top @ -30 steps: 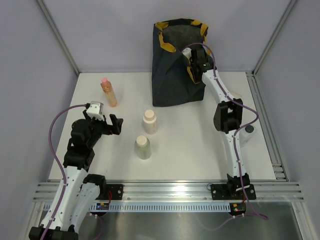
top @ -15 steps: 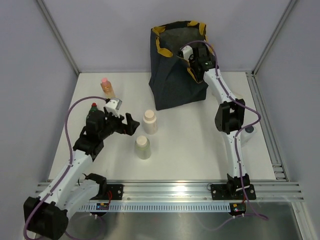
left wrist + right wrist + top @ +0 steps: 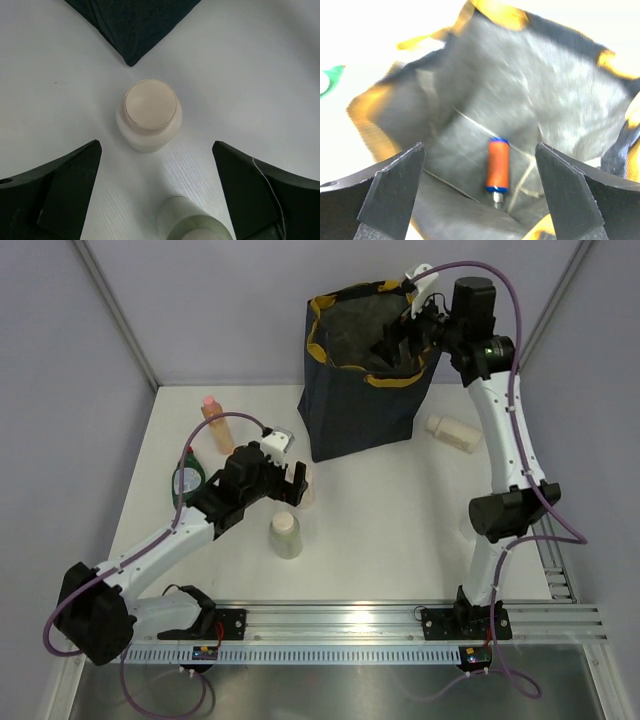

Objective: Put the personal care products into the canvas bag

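The canvas bag [image 3: 352,418] stands upright at the back, dark navy with a mustard rim. My right gripper [image 3: 401,344] hangs open over its mouth with nothing in it. In the right wrist view, an orange bottle with blue ends [image 3: 498,166] lies on the grey lining [image 3: 550,95], below the right gripper [image 3: 480,148]. My left gripper [image 3: 297,486] is open above an upright cream bottle [image 3: 149,116], which sits ahead of the left gripper [image 3: 156,149]. A pale bottle [image 3: 285,536] stands just in front. A peach bottle with a pink cap [image 3: 214,423] stands at the left.
Another cream bottle [image 3: 452,433] lies on its side to the right of the bag. A green bottle with a red cap lies under the left arm's cable. The bag's near corner [image 3: 131,30] is close behind the cream bottle. Metal rails run along the table's near and right edges.
My right gripper has opened and risen above the bag's mouth, and the orange bottle now lies inside. The left arm has reached right, over the cream bottle.
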Tool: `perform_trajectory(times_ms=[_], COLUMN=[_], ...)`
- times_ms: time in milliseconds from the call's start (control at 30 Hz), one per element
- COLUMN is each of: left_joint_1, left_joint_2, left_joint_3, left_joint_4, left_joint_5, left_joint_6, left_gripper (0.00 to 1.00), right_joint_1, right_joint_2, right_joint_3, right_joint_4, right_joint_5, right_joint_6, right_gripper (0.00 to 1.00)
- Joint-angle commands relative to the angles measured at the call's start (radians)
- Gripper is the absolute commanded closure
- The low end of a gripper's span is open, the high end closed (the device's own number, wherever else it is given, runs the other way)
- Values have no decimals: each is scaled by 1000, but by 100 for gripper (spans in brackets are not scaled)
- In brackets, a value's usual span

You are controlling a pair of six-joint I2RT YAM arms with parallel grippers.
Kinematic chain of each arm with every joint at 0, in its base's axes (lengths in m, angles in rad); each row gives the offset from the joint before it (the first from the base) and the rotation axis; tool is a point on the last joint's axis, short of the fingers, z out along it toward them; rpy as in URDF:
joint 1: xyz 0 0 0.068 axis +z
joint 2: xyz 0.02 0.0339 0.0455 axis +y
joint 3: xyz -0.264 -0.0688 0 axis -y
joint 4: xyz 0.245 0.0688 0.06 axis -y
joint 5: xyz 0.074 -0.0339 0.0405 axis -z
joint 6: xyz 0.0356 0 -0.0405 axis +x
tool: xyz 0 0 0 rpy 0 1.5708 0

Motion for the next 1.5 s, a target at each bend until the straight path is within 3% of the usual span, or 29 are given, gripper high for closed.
perform_trajectory(times_ms=[0,200,400,633,733,833,900,1033,1133,1267,1333,1467], left_joint_1=[-19,-32,-37,-37,-37,-37,-37,-33,-13,27,47,84], left_joint_2=[61,150,268,368,397,418,422,399,356,296,271,233], left_joint_3=[49,41,67,75,87,107,105,114,137,159,144,107], left_joint_4=[37,109,168,297,349,372,403,412,394,373,388,434], left_joint_5=[-73,-43,-145,-238,-251,-222,-190,-146,-69,80,133,267], left_joint_6=[48,61,56,21,10,13,24,36,19,-111,-162,-328], left_gripper=[1,1,1,11,24,46,68,98,100,100,100,100], right_joint_1=[6,6,6,4,6,4,6,4,6,12,22,133], right_joint_2=[-160,-372,-509,-593,-613,-633,-647,-662,-670,-682,-688,-724], right_joint_3=[-91,-390,-612,-763,-812,-855,-878,-903,-929,-1019,-1090,-1242], right_joint_4=[19,76,79,93,111,124,121,72,13,-31,7,194], right_joint_5=[-162,-276,-373,-394,-408,-411,-419,-430,-439,-442,-422,-148], right_joint_6=[50,56,54,58,76,81,70,-5,-108,-237,-226,-38], right_gripper=[1,1,0,1,0,1,0,0,0,1,0,1])
